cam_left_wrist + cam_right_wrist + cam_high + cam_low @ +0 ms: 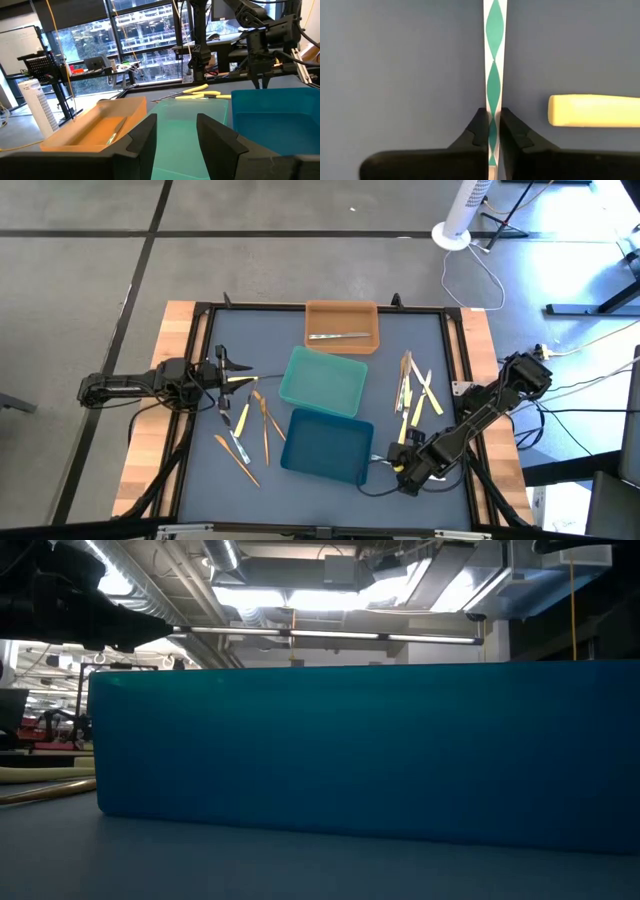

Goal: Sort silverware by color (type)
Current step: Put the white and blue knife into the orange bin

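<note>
My right gripper (pixel 402 466) (pixel 493 119) points down at the mat by the dark blue tray's (pixel 328 445) near right corner and is shut on a slim white-and-green-handled utensil (pixel 494 60). A pale yellow utensil's end (pixel 592 110) lies just beside it. My left gripper (pixel 228 373) (pixel 175 127) is open and level at the table's left, facing the trays, with nothing between its fingers. A pale yellow utensil (pixel 243 380) shows right at its tip. Loose yellow and orange-tan utensils (pixel 250 430) lie left of the blue tray; another heap (pixel 412 392) lies right of the teal tray (pixel 322 380). My right gripper pinches the utensil's narrow white-and-green handle (pixel 494 102) between its two fingers, coming from above and pointing down. The fingers close on the handle's two long edges, and the utensil runs straight out past the fingertips. I cannot tell whether it is lifted off the mat.
The orange tray (pixel 342 325) at the far side holds one white-and-green-handled utensil (pixel 338 336). The teal tray sits mid-table, the dark blue tray nearest, its wall (pixel 360 750) filling the low view. Wooden rails (pixel 150 410) flank the blue mat.
</note>
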